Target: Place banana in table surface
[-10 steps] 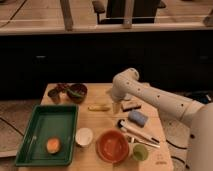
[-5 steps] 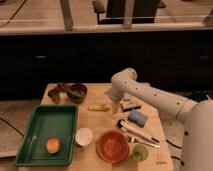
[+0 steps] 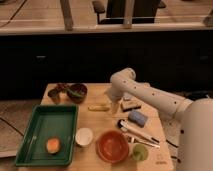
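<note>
Dark cabinet fronts fill the far side of the room, and in front of them stands the light wooden bench (image 3: 100, 122) with its load of kitchen things. Near its middle the banana (image 3: 98, 106) lies flat on bare wood, lengthwise from left to right and touching nothing else, so the task's goal looks met. Just to its right hangs the claw (image 3: 125, 102) at the end of the white arm, low over the bench, fingers spread with nothing between them, a pose that suits a release. At the near left sits the green tray (image 3: 31, 134) with the orange fruit (image 3: 53, 145) in it. The red bowl (image 3: 112, 145) stands nearer still, well apart from the banana. A straight lift looks the safest retreat, since a blue block (image 3: 137, 118) lies close on the right.
</note>
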Robot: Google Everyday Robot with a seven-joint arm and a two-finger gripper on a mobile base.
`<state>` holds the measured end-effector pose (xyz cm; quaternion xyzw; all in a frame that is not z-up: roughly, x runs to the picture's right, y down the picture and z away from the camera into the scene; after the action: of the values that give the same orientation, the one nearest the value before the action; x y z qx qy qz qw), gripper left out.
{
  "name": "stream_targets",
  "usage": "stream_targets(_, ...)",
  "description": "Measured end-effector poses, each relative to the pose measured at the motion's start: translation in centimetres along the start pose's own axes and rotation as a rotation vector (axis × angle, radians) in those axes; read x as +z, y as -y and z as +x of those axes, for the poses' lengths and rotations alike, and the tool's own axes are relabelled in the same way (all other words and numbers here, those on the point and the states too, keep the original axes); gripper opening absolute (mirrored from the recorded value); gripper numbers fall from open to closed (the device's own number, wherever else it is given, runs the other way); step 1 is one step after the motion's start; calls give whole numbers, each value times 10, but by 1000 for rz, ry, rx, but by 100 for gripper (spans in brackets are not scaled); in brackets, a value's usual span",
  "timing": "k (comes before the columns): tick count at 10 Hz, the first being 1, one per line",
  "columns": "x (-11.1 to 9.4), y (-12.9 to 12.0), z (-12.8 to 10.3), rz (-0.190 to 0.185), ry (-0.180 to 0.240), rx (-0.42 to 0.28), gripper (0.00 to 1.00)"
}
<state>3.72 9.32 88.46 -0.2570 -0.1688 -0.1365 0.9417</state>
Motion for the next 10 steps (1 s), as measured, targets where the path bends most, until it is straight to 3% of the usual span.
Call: stream_targets(10, 5, -1, 5, -32, 4, -2, 80)
